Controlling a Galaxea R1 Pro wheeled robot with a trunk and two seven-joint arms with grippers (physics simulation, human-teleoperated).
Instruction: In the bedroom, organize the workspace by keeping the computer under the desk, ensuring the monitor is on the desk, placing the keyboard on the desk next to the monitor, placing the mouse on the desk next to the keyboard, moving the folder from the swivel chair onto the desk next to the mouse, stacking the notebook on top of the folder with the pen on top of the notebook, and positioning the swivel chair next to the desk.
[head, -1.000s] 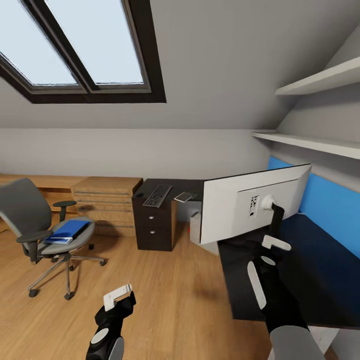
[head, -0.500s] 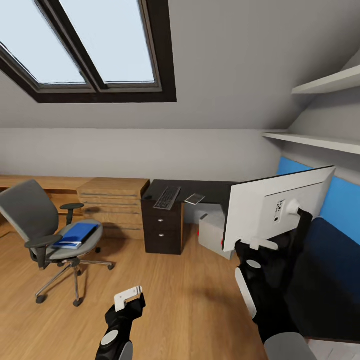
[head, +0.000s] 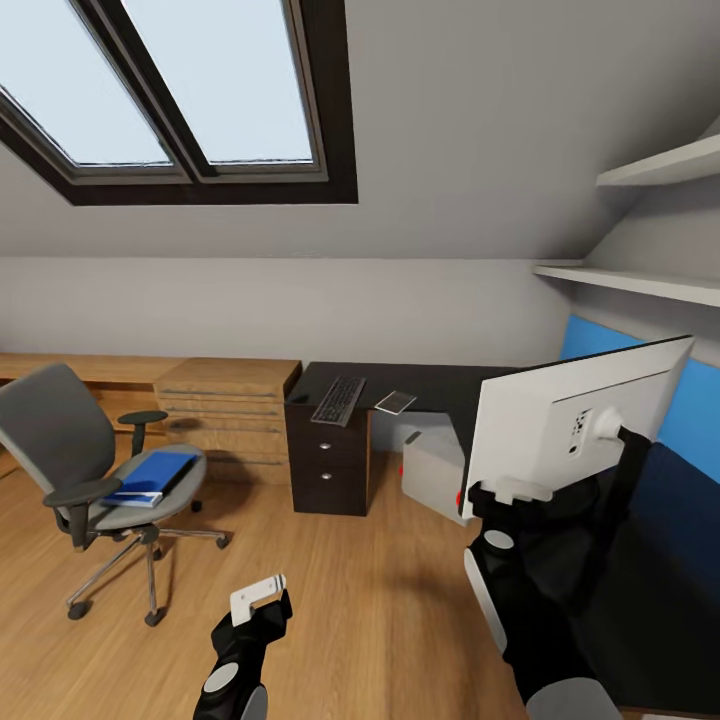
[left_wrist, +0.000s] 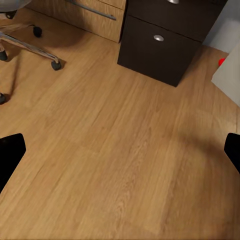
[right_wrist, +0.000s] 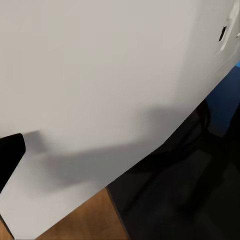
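Nearest us, our left gripper (head: 258, 594) hangs with fingers spread over bare floor (left_wrist: 120, 150); our right gripper (head: 510, 490) presses the monitor (head: 560, 425), grasp impossible to tell. The monitor stands upright on the desk (head: 440, 385), its white back toward us. Beyond, the keyboard (head: 338, 400) lies lengthwise toward the wall.

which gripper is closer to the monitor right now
Right. The right gripper sits at the lower edge of the monitor, against its white back. The left gripper hangs low over the wood floor, well away from it.
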